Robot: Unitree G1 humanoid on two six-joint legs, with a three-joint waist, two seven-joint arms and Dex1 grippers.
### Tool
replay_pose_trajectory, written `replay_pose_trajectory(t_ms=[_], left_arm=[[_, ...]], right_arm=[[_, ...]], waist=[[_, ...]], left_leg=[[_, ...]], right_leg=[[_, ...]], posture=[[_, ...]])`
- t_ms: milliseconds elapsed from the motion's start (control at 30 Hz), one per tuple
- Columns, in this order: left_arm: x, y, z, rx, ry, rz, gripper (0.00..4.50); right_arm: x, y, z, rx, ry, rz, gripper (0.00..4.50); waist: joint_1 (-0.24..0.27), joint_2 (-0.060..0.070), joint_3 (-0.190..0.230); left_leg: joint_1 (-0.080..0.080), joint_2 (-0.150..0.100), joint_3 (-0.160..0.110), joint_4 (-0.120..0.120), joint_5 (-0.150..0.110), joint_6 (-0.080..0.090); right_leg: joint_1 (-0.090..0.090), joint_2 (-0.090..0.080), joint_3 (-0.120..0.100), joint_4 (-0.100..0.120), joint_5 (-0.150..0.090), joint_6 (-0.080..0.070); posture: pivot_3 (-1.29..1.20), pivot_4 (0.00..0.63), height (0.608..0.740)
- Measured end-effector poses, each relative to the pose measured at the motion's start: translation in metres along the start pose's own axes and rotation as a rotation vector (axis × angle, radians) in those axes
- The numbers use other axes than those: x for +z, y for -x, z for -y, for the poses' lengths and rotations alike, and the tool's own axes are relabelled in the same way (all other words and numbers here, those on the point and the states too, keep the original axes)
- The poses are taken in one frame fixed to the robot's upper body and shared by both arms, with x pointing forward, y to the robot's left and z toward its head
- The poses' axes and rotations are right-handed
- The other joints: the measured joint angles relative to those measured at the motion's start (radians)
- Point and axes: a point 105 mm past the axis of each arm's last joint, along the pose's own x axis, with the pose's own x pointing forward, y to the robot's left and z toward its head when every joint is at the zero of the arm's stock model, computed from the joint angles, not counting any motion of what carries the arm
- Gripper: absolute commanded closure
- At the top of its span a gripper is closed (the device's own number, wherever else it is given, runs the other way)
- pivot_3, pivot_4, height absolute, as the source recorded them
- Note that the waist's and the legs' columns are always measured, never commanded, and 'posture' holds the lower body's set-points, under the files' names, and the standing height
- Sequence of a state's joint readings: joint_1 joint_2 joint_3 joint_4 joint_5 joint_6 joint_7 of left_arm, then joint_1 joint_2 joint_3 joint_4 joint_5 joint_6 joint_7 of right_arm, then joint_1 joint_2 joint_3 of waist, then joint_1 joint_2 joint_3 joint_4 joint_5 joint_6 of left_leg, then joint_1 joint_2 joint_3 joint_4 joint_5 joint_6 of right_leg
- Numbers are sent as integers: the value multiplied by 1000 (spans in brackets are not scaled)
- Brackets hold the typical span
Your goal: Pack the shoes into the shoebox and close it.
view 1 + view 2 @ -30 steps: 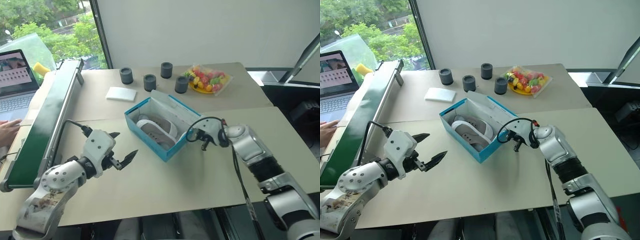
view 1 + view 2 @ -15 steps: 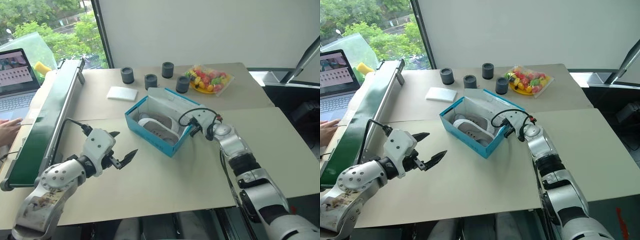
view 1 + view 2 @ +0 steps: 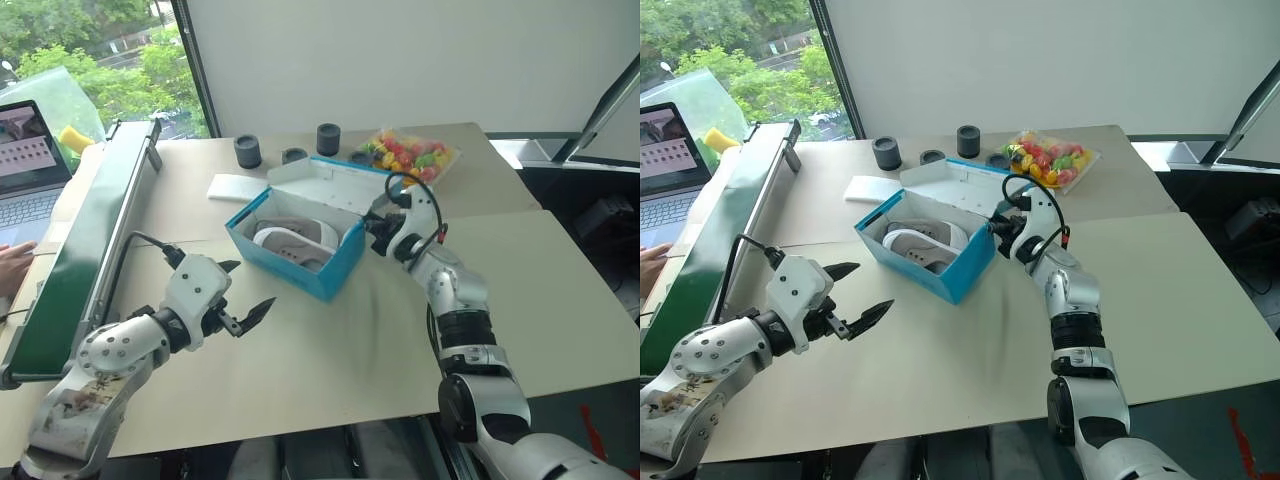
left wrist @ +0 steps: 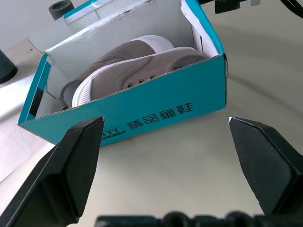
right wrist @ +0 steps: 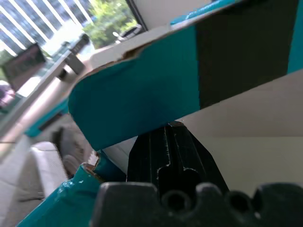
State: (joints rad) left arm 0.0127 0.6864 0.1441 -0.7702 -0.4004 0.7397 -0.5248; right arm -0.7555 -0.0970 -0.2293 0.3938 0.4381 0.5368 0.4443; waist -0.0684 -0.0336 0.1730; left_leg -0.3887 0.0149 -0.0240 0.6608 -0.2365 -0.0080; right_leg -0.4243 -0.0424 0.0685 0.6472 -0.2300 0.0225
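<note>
Right claw (image 3: 1002, 226), shut, has swung the box (image 3: 940, 270) lid (image 3: 955, 180) up from underneath; shoes (image 3: 920, 240) inside, closing underway. Left claw (image 3: 858, 298) open, idle.

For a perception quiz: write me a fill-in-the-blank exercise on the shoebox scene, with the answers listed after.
1. Both shoes lie inside the ____ shoebox.
2. The left end effector hovers over the table with its fingers ____.
3. The right end effector, fingers shut, is under the shoebox's hinged ____.
4. A bag of colourful sweets lies ____ the shoebox, toward the wall.

Answers: turquoise; open; lid; behind
</note>
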Motion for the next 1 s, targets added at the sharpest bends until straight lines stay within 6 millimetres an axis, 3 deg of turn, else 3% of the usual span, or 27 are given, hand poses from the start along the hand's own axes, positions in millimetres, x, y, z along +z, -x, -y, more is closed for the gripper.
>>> replay_pose_trajectory(t_ms=[200, 400, 500, 733, 867, 1000], left_arm=[[1, 0, -2, 6, -2, 2, 0], [1, 1, -3, 11, -4, 2, 0], [1, 2, -4, 18, -5, 2, 0], [1, 5, -8, 37, -4, 1, 0], [-1, 8, -9, 45, 6, -6, 0], [-3, 11, -12, 57, 11, -17, 0]], right_arm=[[11, 9, -31, 211, -113, 35, 4366], [17, 21, -53, 345, -82, 37, 4366], [8, 24, -62, 405, -31, -17, 4366], [-2, 24, -61, 394, 46, -91, 4366], [-21, 20, -61, 371, 205, -201, 4366], [-28, 4, -85, 414, 308, -238, 4366]], waist=[[0, 0, 0], [0, 0, 0], [-1, 0, 0], [1, 0, 0], [-3, 0, 0], [-5, 0, 0]], left_leg=[[-1, 0, 0, 0, 0, 0], [0, 0, 1, 0, 0, 0], [0, 0, 2, 0, 0, 0], [0, 0, 2, 0, 0, 0], [0, 0, 2, 0, 0, 0], [0, 0, 2, 0, 0, 0]], right_leg=[[-1, 0, 0, 0, 0, 0], [0, 0, 0, 0, 0, 0], [0, 0, 0, 0, 0, 0], [0, 0, 0, 0, 0, 0], [-1, 0, 0, 0, 0, 0], [-2, 1, 0, 0, 0, 0]], posture=[[0, 150, 731], [0, 150, 731], [0, 150, 731], [0, 150, 731], [0, 150, 731], [0, 150, 731]])
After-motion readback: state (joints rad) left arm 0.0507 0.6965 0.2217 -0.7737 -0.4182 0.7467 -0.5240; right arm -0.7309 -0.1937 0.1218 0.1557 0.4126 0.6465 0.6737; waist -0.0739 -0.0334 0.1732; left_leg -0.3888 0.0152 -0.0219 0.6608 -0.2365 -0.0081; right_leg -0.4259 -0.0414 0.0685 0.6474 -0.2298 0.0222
